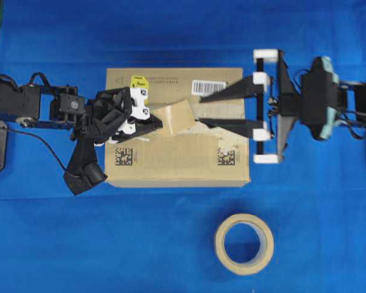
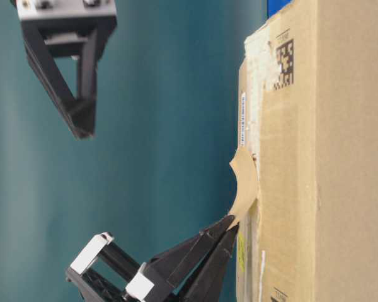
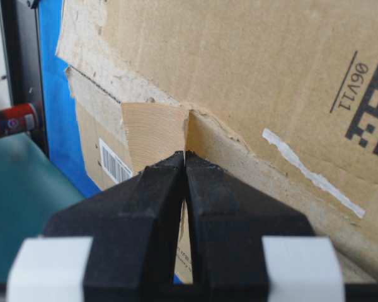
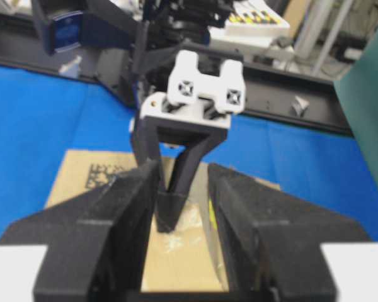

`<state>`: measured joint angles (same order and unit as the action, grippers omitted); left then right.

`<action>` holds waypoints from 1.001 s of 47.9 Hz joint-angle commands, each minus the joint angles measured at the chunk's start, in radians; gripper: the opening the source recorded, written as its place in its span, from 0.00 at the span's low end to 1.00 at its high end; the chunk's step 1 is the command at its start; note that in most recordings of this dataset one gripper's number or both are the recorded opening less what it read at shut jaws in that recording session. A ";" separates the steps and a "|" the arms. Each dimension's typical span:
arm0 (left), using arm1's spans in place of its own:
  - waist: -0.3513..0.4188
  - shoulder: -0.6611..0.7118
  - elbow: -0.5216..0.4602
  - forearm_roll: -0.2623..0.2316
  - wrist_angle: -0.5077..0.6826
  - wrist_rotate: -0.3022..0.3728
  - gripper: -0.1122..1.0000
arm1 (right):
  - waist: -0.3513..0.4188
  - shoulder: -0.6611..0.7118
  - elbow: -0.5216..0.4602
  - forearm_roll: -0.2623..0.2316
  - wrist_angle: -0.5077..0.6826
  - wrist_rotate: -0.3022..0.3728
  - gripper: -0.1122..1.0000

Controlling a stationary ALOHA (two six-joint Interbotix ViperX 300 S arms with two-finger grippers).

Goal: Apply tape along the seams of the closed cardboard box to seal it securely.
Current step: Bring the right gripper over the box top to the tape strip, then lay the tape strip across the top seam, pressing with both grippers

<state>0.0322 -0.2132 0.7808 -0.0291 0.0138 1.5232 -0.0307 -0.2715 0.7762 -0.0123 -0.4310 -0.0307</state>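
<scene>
The brown cardboard box (image 1: 177, 162) lies mid-table, with its seam (image 1: 215, 128) running left to right and edged by torn old tape. My left gripper (image 1: 158, 127) is shut on one edge of the small tan tape piece (image 1: 178, 116) over the seam. In the table-level view the tape (image 2: 244, 182) bows toward the box top (image 2: 315, 157), its far end curling up off the box and its near end pinched by the left gripper (image 2: 230, 226). In the left wrist view the jaws (image 3: 186, 156) meet on the tape (image 3: 152, 129). My right gripper (image 1: 202, 110) is open and empty, just right of the tape.
A tan tape roll (image 1: 244, 244) lies on the blue cloth in front of the box. The box top bears a yellow sticker (image 1: 138, 81), a white barcode label (image 1: 208, 86) and two black matrix codes (image 1: 124, 157).
</scene>
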 commanded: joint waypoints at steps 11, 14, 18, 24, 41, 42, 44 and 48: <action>0.002 -0.009 -0.012 0.000 -0.005 -0.002 0.10 | -0.035 0.098 -0.060 0.006 0.006 0.002 0.50; 0.002 -0.009 -0.012 -0.002 -0.005 -0.002 0.10 | -0.038 0.127 -0.066 0.009 0.006 0.002 0.50; 0.002 -0.009 -0.012 0.000 -0.005 -0.002 0.10 | -0.038 0.164 -0.077 0.011 0.006 0.002 0.50; 0.002 -0.008 -0.012 0.000 -0.005 -0.002 0.10 | -0.038 0.218 -0.084 0.014 0.008 0.008 0.50; 0.003 0.002 -0.023 0.000 0.020 -0.003 0.10 | -0.040 0.281 -0.086 0.017 0.035 0.046 0.49; 0.003 0.002 -0.023 0.000 0.020 -0.003 0.10 | -0.040 0.285 -0.086 0.018 0.038 0.046 0.49; 0.003 0.003 -0.025 0.000 0.020 -0.003 0.10 | -0.040 0.291 -0.086 0.021 0.043 0.048 0.49; 0.002 0.005 -0.028 0.000 0.020 -0.005 0.10 | -0.040 0.305 -0.087 0.034 0.052 0.048 0.49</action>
<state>0.0322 -0.2010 0.7793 -0.0276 0.0368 1.5232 -0.0675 0.0383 0.7118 0.0107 -0.3820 0.0153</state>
